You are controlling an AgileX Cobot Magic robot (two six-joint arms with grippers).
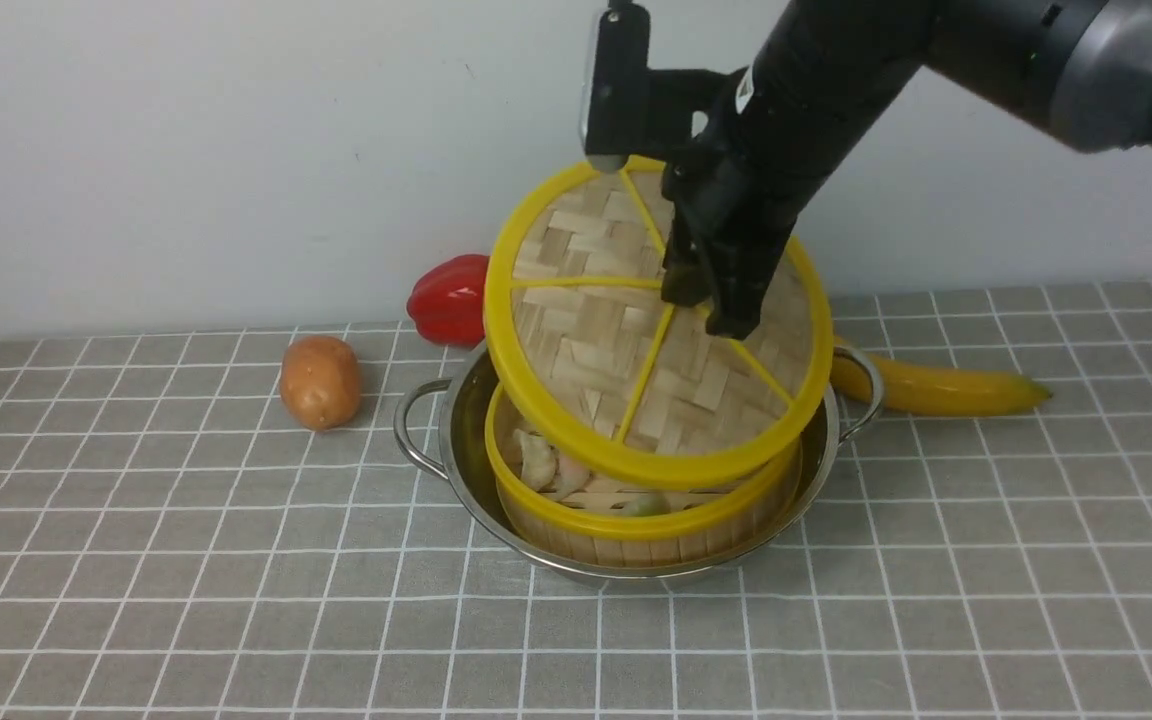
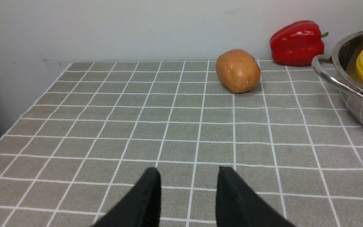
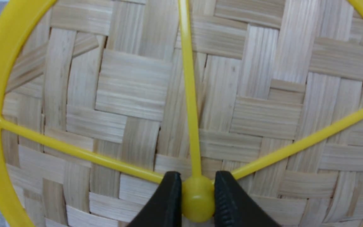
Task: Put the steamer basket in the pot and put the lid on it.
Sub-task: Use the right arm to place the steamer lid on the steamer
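Right gripper [image 1: 711,312], frame centre: jaws pinch knob [image 3: 198,198] of lid [image 1: 586,340]. Lid tilted, hangs under gripper, just above basket [image 1: 636,528]. Basket sits inside pot [image 1: 456,440], lower centre. Left gripper [image 2: 189,172]: jaws spread, empty, over table [image 2: 106,126].

Noted: lid [image 1: 586,340] has tan herringbone weave with yellow rim, spokes and knob. Steamer basket [image 1: 636,525]: yellow rim, pale slats. Pot [image 1: 461,440]: shiny silver. Left of pot: red pepper [image 1: 448,298], orange-brown potato [image 1: 320,381]. Right of pot: yellow banana [image 1: 946,390]. Worktop [image 1: 186,560]: grey, white grid.
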